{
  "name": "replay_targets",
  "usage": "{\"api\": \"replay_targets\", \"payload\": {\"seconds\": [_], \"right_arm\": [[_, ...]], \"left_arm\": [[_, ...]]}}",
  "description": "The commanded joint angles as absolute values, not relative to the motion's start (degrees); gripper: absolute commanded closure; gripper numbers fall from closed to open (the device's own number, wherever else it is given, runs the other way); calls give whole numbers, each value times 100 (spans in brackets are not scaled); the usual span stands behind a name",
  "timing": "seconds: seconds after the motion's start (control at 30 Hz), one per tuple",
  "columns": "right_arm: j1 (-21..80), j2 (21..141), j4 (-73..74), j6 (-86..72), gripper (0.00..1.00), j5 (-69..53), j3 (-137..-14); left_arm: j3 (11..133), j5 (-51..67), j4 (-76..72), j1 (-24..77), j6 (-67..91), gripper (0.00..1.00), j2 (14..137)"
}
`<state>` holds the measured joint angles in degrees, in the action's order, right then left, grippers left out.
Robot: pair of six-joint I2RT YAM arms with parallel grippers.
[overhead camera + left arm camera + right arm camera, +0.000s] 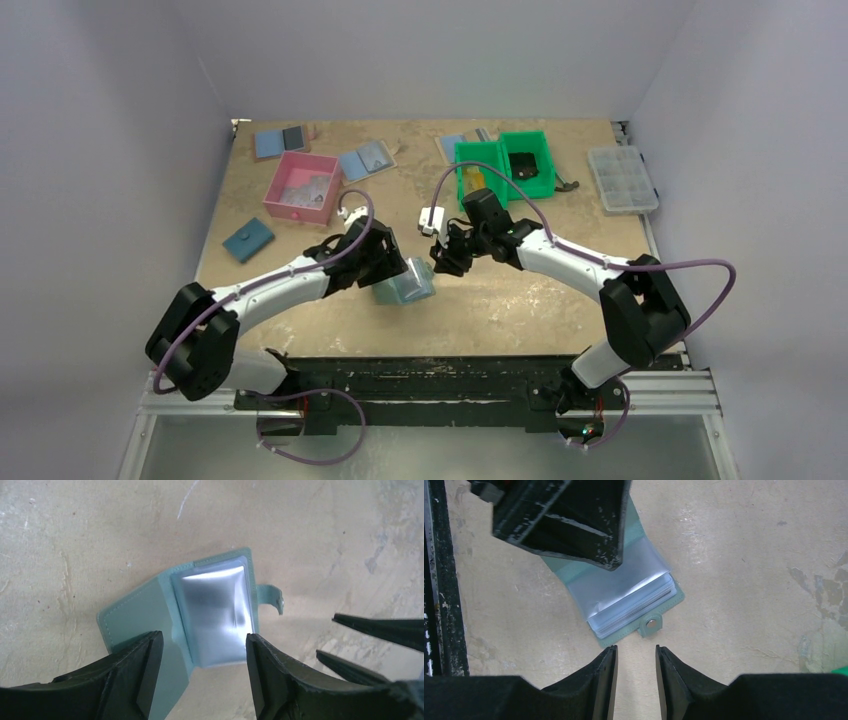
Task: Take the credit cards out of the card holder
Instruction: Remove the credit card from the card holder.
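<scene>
The card holder [408, 287] lies open on the table, grey-green with a stack of clear shiny sleeves [215, 605] on its right half and a snap tab [651, 625]. No credit cards show in the sleeves; they are hidden. My left gripper [202, 645] hovers open just above the holder, one finger over the left flap and the other at the sleeves' near corner. From the other side, my right gripper [636, 652] points at the snap tab with its jaws a little apart and nothing between them. Its fingertips [380, 630] show at the right of the left wrist view.
At the back stand a pink box [300, 187], a green bin [505, 165] with something orange-yellow [472, 181] inside, and a clear compartment case [622, 178]. A dark blue wallet [248, 240] lies left. Blue-and-grey folders [365, 160] lie by the bins.
</scene>
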<state>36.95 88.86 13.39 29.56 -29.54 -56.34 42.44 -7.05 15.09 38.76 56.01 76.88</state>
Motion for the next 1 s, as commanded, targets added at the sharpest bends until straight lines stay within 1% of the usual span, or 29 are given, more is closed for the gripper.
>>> {"api": "replay_targets", "payload": {"seconds": [0.0,0.23,0.53,0.97], "right_arm": [[3690,8786,1369,2935,59,-3050,-5771],[3689,8832,1354,2913,60,-3072,-5766],[3689,8842,1334,2891,60,-3111,-5757],[3687,8870,1336,2913,61,-3111,-5757]], "left_arm": [[4782,-1200,1901,3946,5763,34,7976],[4958,-1145,1626,4116,5660,32,8123],[5826,-1716,2697,4355,5958,30,8937],[6309,-1855,3162,4630,5999,30,9670]]}}
